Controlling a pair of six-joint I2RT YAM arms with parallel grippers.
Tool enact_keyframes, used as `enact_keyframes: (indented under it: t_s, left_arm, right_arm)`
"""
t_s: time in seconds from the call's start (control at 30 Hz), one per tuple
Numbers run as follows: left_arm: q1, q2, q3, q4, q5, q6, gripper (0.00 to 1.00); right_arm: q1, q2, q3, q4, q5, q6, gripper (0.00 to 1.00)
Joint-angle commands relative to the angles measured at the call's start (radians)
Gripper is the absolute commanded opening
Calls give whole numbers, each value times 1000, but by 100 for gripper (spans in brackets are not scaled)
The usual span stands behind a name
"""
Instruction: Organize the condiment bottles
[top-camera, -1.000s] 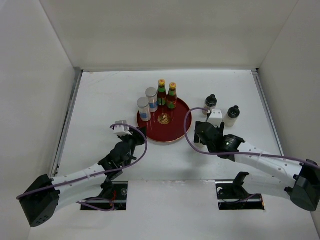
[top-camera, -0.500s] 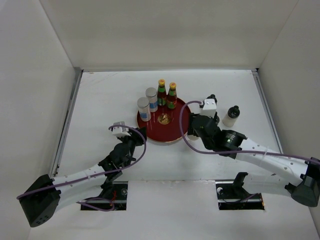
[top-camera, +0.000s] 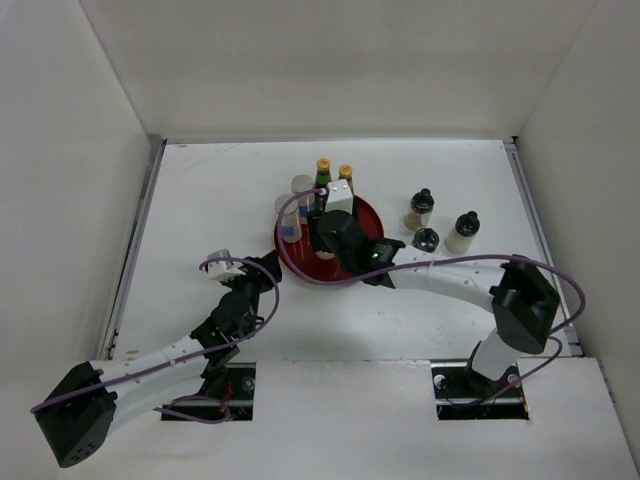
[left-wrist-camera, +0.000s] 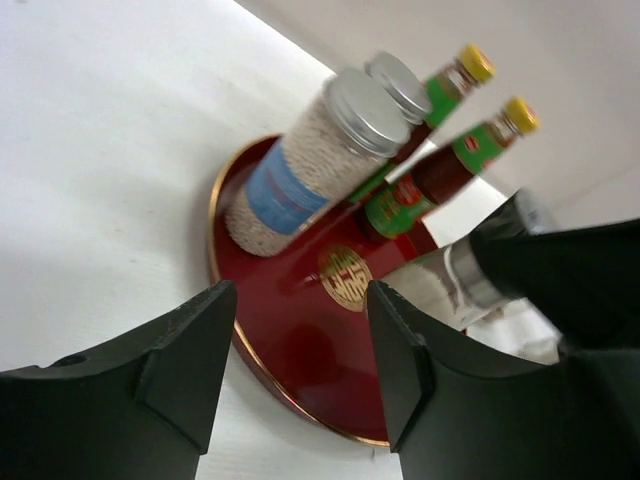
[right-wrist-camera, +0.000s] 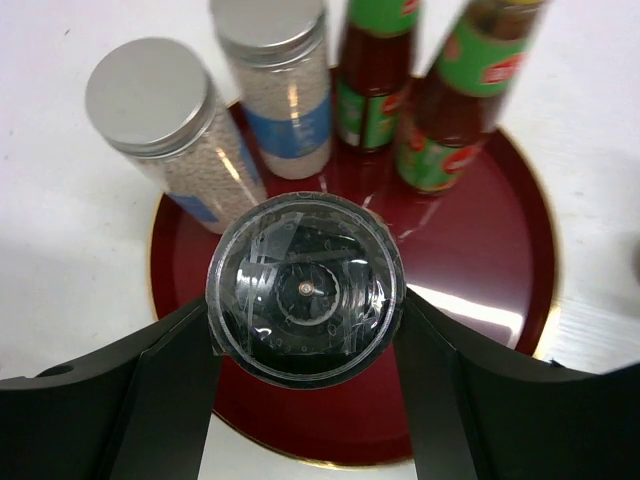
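Note:
The round red tray (top-camera: 300, 262) holds two white grey-topped shakers (top-camera: 289, 212) and two red sauce bottles (top-camera: 323, 172) at its back. My right gripper (top-camera: 336, 232) reaches over the tray and is shut on a pale black-capped bottle (right-wrist-camera: 305, 288), its cap between the fingers (right-wrist-camera: 170, 390). That bottle also shows in the left wrist view (left-wrist-camera: 435, 290). Three more black-capped bottles (top-camera: 421, 207) stand on the table right of the tray. My left gripper (top-camera: 262, 268) is open and empty by the tray's left rim (left-wrist-camera: 225, 300).
White walls enclose the table on the left, back and right. The right arm's purple cable (top-camera: 450, 262) loops over the tray's front edge. The three loose bottles stand close together by the right arm's forearm.
My right gripper has swung left with the black-capped bottle, from the table right of the tray to over the tray. My left gripper has drawn back a little to the left.

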Motion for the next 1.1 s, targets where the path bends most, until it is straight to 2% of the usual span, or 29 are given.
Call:
enact_keyframes:
  t_s: [0.0, 0.13, 0.27, 0.4, 0.5, 0.67, 0.83, 0.97, 1.07]
  left_arm:
    - [16, -28, -20, 21, -106, -73, 55]
    - [17, -22, -19, -14, -172, -113, 61]
    - [17, -27, -22, -25, -182, -120, 65]
    - [22, -30, -28, -20, -180, -123, 71]
    - [23, -16, -26, -17, -177, -113, 73]
    - [28, -14, -26, -12, -169, -110, 74]
    - [11, -16, -14, -8, -134, -84, 74]
    - [3, 16, -6, 24, -77, -56, 74]
    - [-1, 32, -6, 49, -67, -47, 74]
  right_arm:
    - [36, 45, 100, 214, -18, -26, 52]
    - [56, 129, 122, 272, -18, -13, 52]
    - [87, 191, 129, 319, -5, -20, 55]
    - [101, 225, 125, 317, -1, -10, 65]
    - [102, 191, 85, 320, 0, -1, 78]
    - [101, 41, -22, 308, 2, 14, 88]
    - [15, -227, -234, 285, 21, 75, 88]
    - [-115, -430, -366, 130, 109, 143, 87]
    - [-206, -507, -398, -15, 159, 155, 88]
